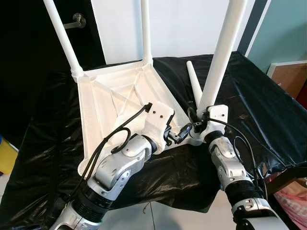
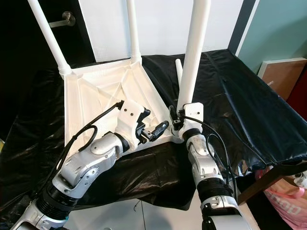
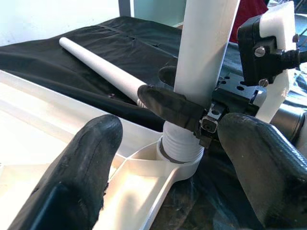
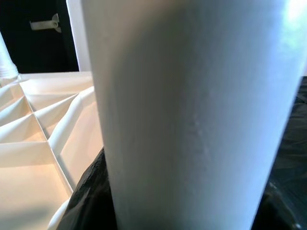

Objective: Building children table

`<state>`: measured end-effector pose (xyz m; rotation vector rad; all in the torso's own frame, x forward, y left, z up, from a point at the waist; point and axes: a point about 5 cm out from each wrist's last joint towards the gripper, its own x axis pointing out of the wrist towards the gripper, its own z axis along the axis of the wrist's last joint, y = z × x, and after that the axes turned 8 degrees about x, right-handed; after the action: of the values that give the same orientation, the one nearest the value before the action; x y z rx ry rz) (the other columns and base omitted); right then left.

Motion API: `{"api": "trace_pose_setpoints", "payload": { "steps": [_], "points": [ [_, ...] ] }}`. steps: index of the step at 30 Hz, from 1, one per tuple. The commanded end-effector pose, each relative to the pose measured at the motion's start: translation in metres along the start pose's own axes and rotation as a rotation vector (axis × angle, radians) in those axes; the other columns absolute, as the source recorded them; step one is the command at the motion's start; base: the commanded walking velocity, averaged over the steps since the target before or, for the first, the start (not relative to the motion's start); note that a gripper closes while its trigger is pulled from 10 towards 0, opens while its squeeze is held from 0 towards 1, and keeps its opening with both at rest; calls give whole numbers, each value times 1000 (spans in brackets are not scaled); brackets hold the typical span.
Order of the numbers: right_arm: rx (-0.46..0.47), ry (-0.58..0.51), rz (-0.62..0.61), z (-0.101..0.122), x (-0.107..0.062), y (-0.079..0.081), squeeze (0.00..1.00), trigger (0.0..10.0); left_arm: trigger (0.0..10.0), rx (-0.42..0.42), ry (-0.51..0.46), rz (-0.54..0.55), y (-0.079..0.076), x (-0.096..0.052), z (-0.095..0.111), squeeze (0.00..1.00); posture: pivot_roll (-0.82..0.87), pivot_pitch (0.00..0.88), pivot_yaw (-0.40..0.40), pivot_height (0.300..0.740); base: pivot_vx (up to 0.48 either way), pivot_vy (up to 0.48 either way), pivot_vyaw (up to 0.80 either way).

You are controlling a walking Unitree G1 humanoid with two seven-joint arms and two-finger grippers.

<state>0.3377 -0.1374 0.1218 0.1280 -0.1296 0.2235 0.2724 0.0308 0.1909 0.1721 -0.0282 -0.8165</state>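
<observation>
A white children's table [image 1: 115, 100] lies upside down on a black sheet [image 1: 249, 105]. Two white legs [image 1: 62, 36] [image 1: 146, 28] stand in its far corners. A third leg [image 1: 221, 52] stands upright in the near right corner socket [image 3: 180, 151], its threaded end partly showing. My right gripper [image 1: 197, 120] is shut on this leg just above the socket, one finger [image 3: 170, 106] wrapped round it. My left gripper [image 1: 178, 134] is open beside that corner, its fingers [image 3: 81, 177] spread either side and apart from the leg. A loose fourth leg [image 1: 194, 81] lies on the sheet behind.
A dark door with a metal handle [image 1: 76, 20] is at the back left, next to a white wall. A brown board [image 1: 288, 76] leans at the right, a pink bag [image 1: 292, 201] lies on the floor below it, and a yellow object [image 1: 7, 155] sits at the far left.
</observation>
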Motion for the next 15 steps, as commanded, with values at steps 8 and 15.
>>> {"api": "trace_pose_setpoints", "payload": {
  "steps": [8,15],
  "points": [
    [61,150,-30,-38,-15,-4,0,10000,10000,14,-22,-219,-12,-1,3,0,-107,19,22,740,0,0,0],
    [46,121,-8,-34,-12,-3,0,10000,10000,17,-22,-221,-12,-2,4,0,-104,24,27,740,0,0,0]
  ]
}}
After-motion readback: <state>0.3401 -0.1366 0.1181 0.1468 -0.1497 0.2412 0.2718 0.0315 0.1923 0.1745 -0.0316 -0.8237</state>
